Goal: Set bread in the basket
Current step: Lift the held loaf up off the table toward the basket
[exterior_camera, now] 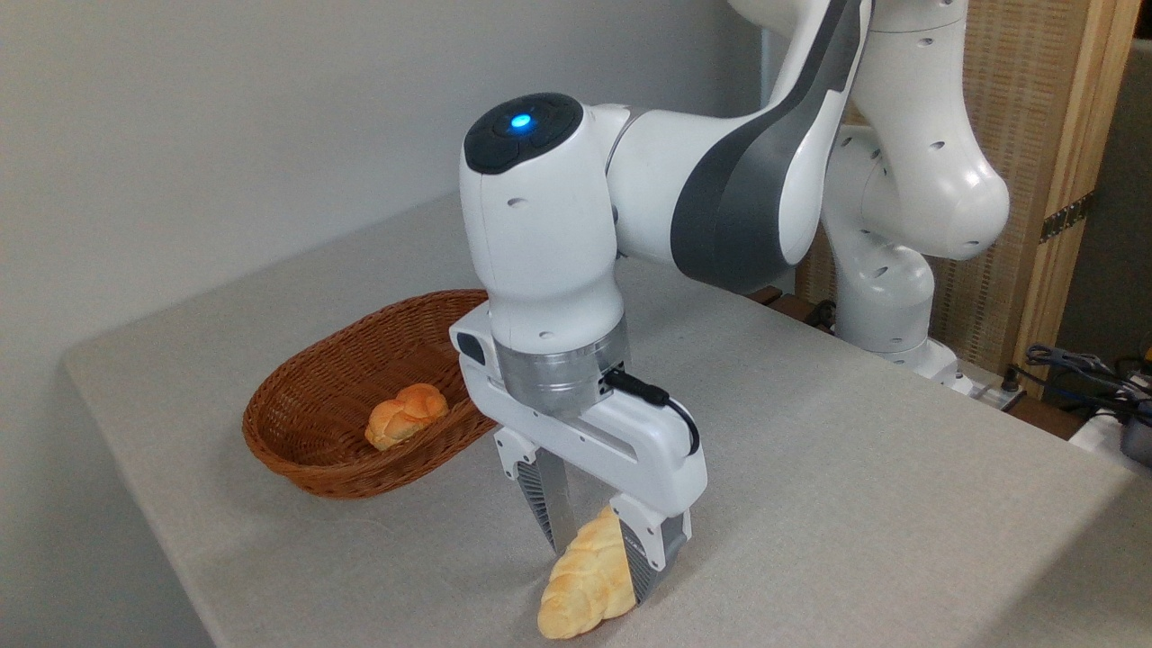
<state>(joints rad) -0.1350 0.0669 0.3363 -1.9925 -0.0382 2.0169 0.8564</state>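
The bread, a pale golden braided loaf, lies on the table near the picture's bottom edge with its near end pointing toward the camera. My gripper stands straight down over its far half, one finger at each side, open around the loaf. The loaf still rests on the tablecloth. The basket, oval and reddish-brown wicker, sits to the left and a little behind the gripper, partly hidden by the arm's wrist.
A small round orange bun lies inside the basket. The table runs on past the picture's bottom edge below the loaf. The arm's base stands at the back right, with cables beyond the table's right edge.
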